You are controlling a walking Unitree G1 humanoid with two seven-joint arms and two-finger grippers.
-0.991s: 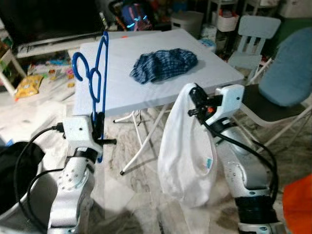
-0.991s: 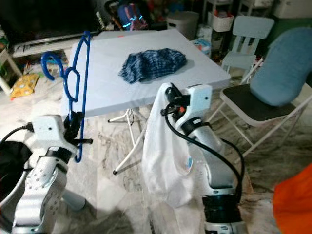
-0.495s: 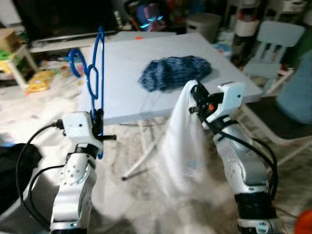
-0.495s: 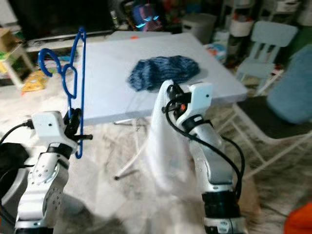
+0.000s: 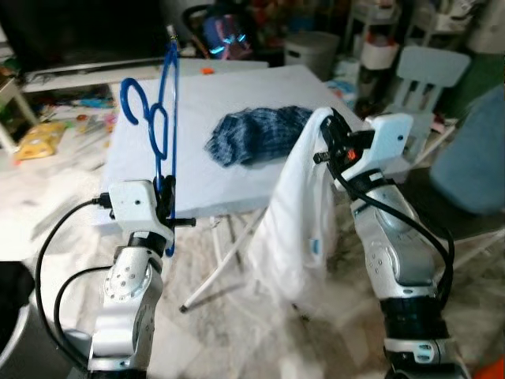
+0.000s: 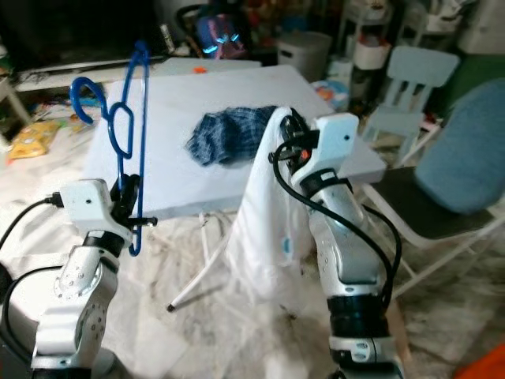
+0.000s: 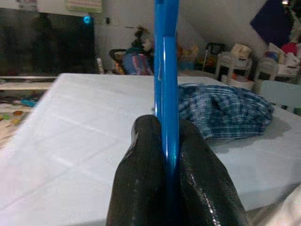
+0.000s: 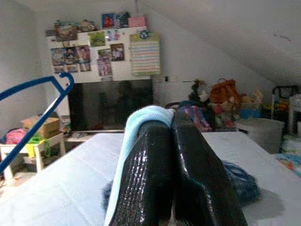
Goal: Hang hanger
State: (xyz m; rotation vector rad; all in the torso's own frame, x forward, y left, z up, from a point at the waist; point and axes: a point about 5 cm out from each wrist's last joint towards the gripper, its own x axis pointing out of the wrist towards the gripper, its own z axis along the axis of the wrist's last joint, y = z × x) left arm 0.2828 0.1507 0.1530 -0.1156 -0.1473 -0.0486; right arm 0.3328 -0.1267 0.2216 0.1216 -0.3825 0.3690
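Observation:
My left gripper [image 5: 166,193] is shut on the lower bar of a blue plastic hanger [image 5: 162,126], which it holds upright at the left edge of the white folding table [image 5: 197,170]; its black fingers [image 7: 146,179] clamp the blue bar [image 7: 165,70]. My right gripper [image 5: 330,136] is raised at the table's right corner, shut on a white garment [image 5: 296,225] that hangs down from it toward the floor. In the right wrist view the pale cloth [image 8: 136,127] lies over the closed fingers [image 8: 188,174].
A crumpled blue checked cloth [image 5: 252,134] lies on the table's middle. A pale child's chair [image 5: 422,75] and a folding chair with a blue cushion [image 5: 473,150] stand to the right. Toys and clutter line the back wall by a dark television [image 5: 79,35]. Marble floor lies below.
The camera has shifted and the blur has cleared. My right gripper has risen a little with the white garment, nearer the table's corner. The left gripper still holds the hanger upright.

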